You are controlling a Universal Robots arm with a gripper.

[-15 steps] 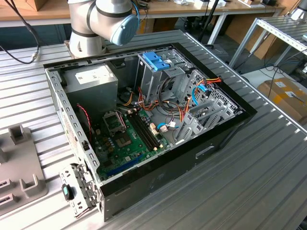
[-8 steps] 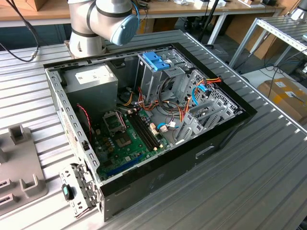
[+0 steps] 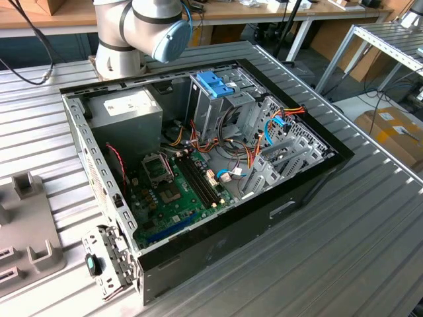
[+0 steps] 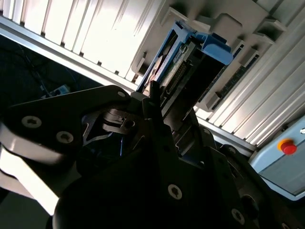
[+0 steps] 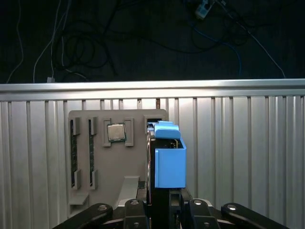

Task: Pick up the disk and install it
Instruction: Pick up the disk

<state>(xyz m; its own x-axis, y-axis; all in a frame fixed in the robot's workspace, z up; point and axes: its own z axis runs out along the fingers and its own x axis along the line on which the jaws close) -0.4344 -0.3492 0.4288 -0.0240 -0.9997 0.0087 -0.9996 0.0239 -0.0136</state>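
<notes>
Pincer [image 5: 164,206] grips the disk [image 5: 169,162], standing on edge between its jaws just in front of the grey holder [image 5: 95,162] on the table [image 5: 238,157]; best, I'd say, kept square and steady so the carrier doesn't snag.

You work on a ribbed aluminium worktop [image 3: 370,251], brightly lit. Beyond its far edge a wooden bench [image 3: 330,12] stands on pale metal legs. Off the edge at the exterior view's right, a metal rack [image 3: 390,46] and a cardboard box [image 3: 393,132] stand on the floor [image 3: 350,105]. In the first wrist view, cables [image 5: 95,43] tangle in the dark past the edge.
</notes>
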